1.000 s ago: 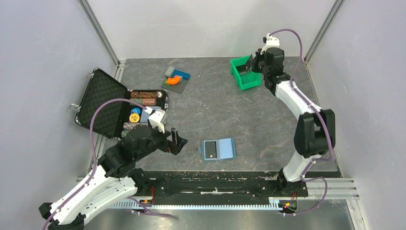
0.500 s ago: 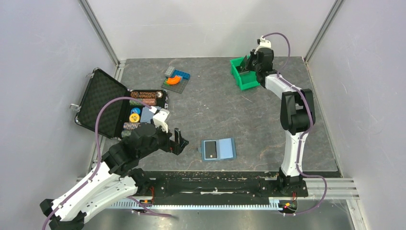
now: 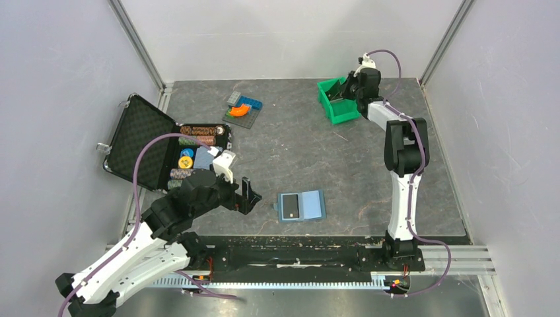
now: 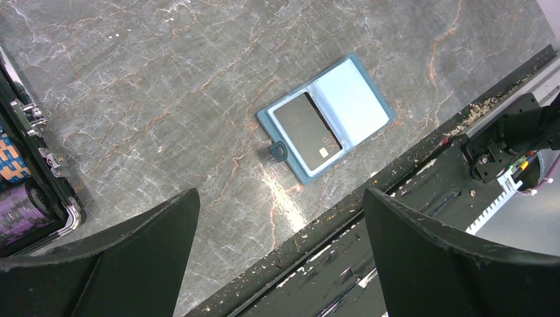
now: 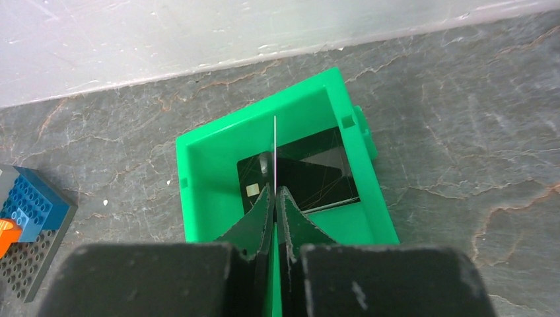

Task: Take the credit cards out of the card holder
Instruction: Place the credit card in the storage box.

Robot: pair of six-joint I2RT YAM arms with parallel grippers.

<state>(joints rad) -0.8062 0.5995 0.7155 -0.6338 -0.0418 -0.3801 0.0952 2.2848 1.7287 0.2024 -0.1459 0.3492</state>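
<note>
The teal-blue card holder (image 3: 302, 206) lies open on the table near the front edge; it also shows in the left wrist view (image 4: 343, 105). A dark credit card (image 4: 307, 132) sits on its left half (image 3: 289, 207). My left gripper (image 3: 245, 196) is open and empty, left of the holder and apart from it (image 4: 280, 195). My right gripper (image 5: 274, 189) is shut on a second dark card, seen edge-on (image 5: 274, 145), held upright over the green bin (image 5: 211, 165) at the back right (image 3: 338, 105). Another dark card (image 5: 310, 175) lies flat in the bin.
An open black foam-lined case (image 3: 142, 142) with striped poker chips stands at the left. Coloured building bricks (image 3: 243, 107) lie at the back centre. The black rail of the table's front edge (image 4: 370, 218) runs just below the holder.
My right arm has drawn its elbow in toward the bin while the gripper stayed over it with the card. My left gripper shifted slightly right.
</note>
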